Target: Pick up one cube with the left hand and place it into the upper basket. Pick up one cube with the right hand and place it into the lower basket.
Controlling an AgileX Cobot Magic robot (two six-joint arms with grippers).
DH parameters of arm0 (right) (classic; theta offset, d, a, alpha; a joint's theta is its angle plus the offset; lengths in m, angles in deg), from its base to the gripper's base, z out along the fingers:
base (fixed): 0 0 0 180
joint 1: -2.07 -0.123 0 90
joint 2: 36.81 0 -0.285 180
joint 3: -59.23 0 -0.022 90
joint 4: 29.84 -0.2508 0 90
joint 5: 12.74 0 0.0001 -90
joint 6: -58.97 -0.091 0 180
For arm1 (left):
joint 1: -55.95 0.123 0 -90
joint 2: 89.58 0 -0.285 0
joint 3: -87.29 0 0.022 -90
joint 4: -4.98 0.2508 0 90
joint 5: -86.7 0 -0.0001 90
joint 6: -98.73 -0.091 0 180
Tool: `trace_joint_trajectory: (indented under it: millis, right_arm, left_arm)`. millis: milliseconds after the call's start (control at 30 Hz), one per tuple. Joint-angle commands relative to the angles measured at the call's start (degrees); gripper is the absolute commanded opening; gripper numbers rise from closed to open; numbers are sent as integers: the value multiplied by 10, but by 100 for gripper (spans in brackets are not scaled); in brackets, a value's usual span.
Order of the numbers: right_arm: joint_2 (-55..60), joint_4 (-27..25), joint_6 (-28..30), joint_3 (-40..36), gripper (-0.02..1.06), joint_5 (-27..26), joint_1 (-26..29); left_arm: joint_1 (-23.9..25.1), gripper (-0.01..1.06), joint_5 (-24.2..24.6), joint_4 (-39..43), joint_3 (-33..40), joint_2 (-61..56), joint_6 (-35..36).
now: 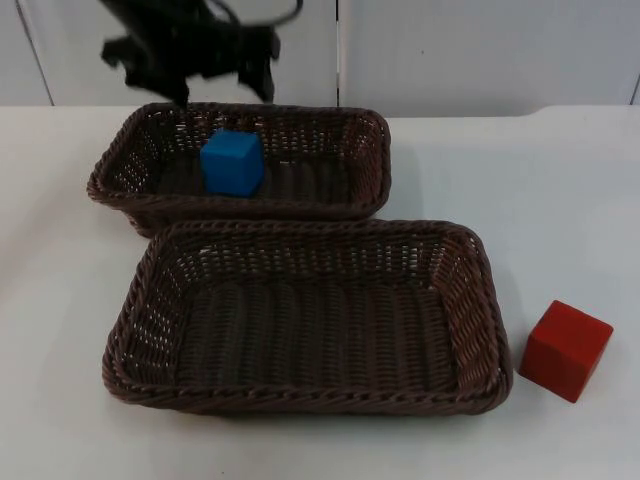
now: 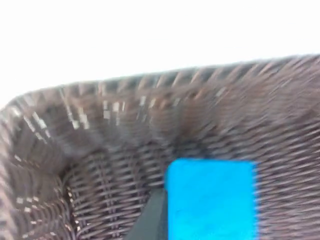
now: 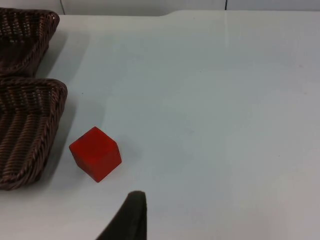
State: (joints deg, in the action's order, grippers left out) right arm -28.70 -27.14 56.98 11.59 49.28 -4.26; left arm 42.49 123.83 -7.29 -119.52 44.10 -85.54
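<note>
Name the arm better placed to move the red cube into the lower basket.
Right. The red cube lies on the table right of the lower basket, in front of the right gripper. The left gripper hangs over the upper basket.

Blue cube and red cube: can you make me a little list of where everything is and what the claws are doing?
blue cube: inside the upper basket, not held
red cube: on the table, right of the lower basket
lower basket: no cube in it
left claw: above the upper basket's back rim
right claw: over the table near the red cube
</note>
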Motion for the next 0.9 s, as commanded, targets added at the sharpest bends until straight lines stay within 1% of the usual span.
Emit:
trace_joint_trajectory:
  millis: [0,67,100,233,267,400,567,633,700,800,833,867]
  right_arm:
    - [1,1,-1,-1,105,-2,-2]
    - [1,1,-1,-1,105,-2,-2]
    - [1,1,-1,-1,105,-2,-2]
    - [1,1,-1,-1,105,-2,-2]
    - [1,1,-1,-1,105,-2,-2]
    - [1,1,-1,-1,105,-2,-2]
    - [1,1,-1,-1,105,-2,-2]
    - [1,1,-1,-1,105,-2,-2]
    - [1,1,-1,-1,105,-2,-2]
    - [1,1,-1,-1,105,-2,-2]
    - [1,1,-1,-1,105,-2,-2]
    - [1,1,-1,-1,105,-2,-2]
  left_arm:
    - [-3,87,16,-9,-3,-32,3]
    - [-3,87,25,-9,-3,-52,3]
    - [-3,87,40,-7,-3,-79,3]
    - [-3,87,75,-4,-3,-140,3]
    - [-3,87,75,-4,-3,-140,3]
    - [-3,87,108,2,-3,-187,3]
    - [-3,87,130,7,2,-236,3]
    - [-3,87,131,9,9,-249,3]
    - [-3,87,125,9,31,-279,0]
    - [-3,87,99,14,92,-327,1]
    - [-3,87,99,14,92,-327,1]
    - [-3,87,89,14,112,-342,0]
